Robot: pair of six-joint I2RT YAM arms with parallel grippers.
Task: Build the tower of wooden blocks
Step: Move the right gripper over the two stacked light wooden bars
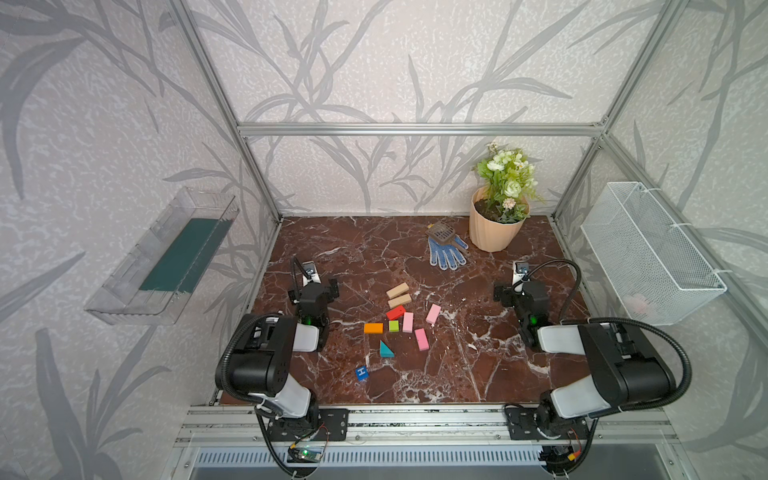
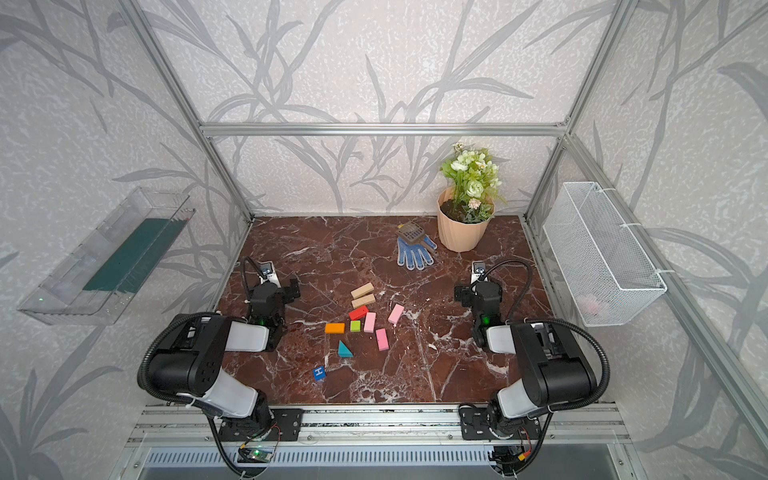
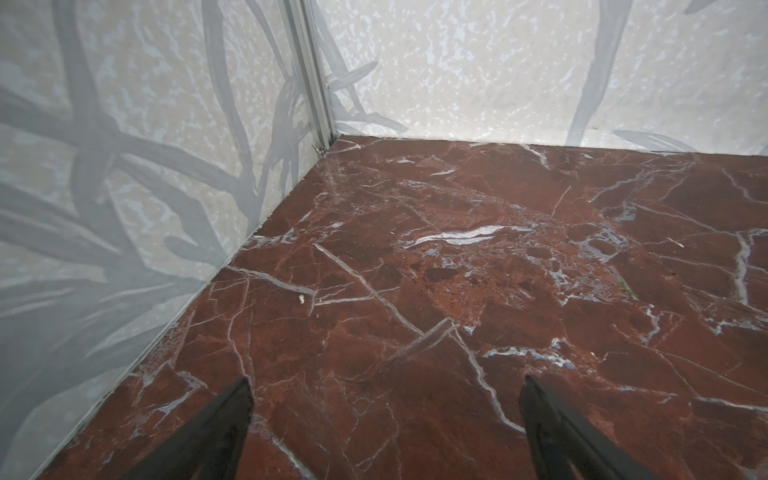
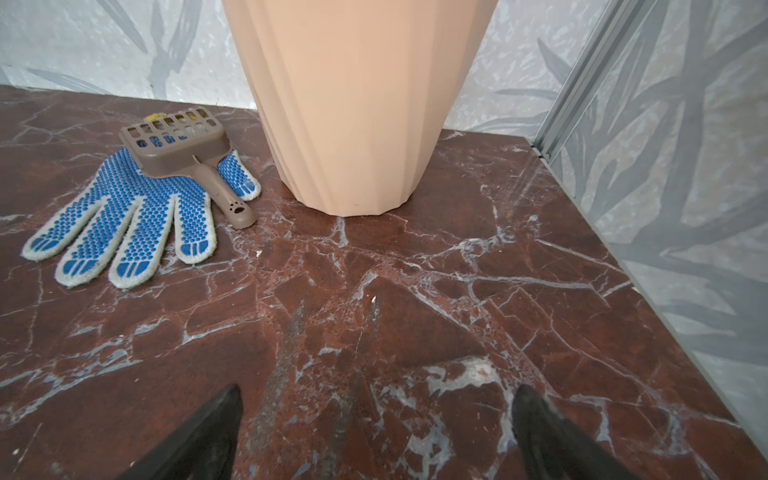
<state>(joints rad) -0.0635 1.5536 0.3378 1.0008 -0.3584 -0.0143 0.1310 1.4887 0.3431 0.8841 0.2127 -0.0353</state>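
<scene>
Red-brown marble table (image 1: pixel 340 249) carries the wood blocks (image 1: pixel 408 322), lying loose and flat around the centre of both top views. Two tan bars (image 1: pixel 397 290) lie side by side uppermost, with the teal wedge (image 1: pixel 385 350) and blue "H" cube (image 1: pixel 362 372) toward the lower left. Left gripper (image 3: pixel 386 380) and right gripper (image 4: pixel 379 386) sit mid-left and mid-right, fingers spread wide, gripping nothing, well apart from the blocks.

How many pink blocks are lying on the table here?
3 pink blocks: one just right of the lime cube, one farther right, one nearer the front edge. None seems hidden.
</scene>
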